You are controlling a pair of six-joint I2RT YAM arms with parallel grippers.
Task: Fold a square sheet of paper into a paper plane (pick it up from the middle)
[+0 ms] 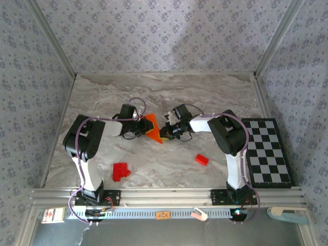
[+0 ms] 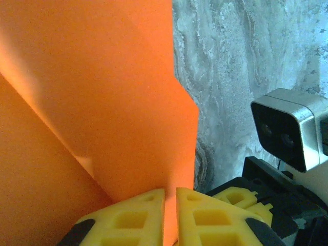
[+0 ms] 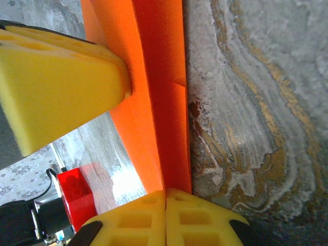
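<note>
Orange paper sheet (image 1: 152, 131): creased; we find it mid-way across the marbled table (image 1: 215, 92), between both grippers.
Left gripper (image 2: 170, 200): nearly shut, against the sheet's face.
Right gripper (image 3: 165, 197): we log it clamped on the folded strip.

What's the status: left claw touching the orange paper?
Touching. Left wrist view: the left claw is nearly shut, against the face of the orange paper.

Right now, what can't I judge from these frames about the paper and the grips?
- Paper fold shape: top view, small, with the left gripper and right gripper covering its sides.
- Paper outline: left wrist view, cut off by top and left edges.
- Red block: right wrist view, lower part hidden by the right gripper.
- Rail label: top view, too small to read.
</note>
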